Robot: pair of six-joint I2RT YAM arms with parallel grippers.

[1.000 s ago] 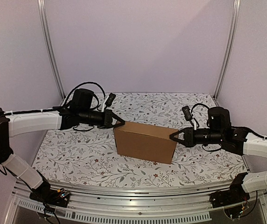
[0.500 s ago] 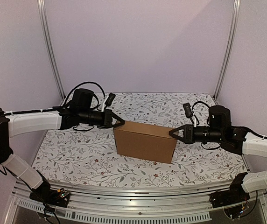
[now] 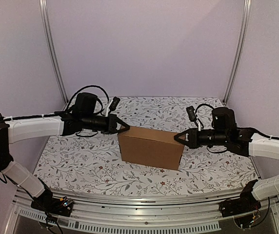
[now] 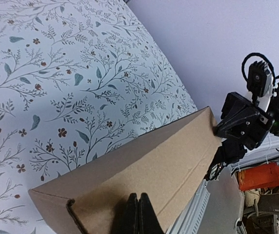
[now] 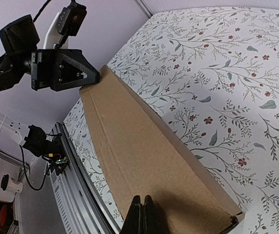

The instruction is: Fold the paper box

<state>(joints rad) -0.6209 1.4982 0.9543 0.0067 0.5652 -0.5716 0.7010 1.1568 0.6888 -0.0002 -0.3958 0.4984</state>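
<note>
We found the left gripper (image 3: 125, 128) clenched on nothing, its tip at the paper box's (image 3: 151, 148) upper left corner. The box stood closed in the middle of the floral table (image 3: 81, 165). On its right, the right gripper (image 3: 176, 137) was likewise clenched and empty, its tip at the upper right corner.

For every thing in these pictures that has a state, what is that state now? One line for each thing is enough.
Plain brown cardboard box: folded into a closed box, standing on the flower-patterned table cover.
Left hand: shut, holding nothing, tip at the box's top left end.
Right hand: shut, holding nothing, tip at the box's top right end.
</note>
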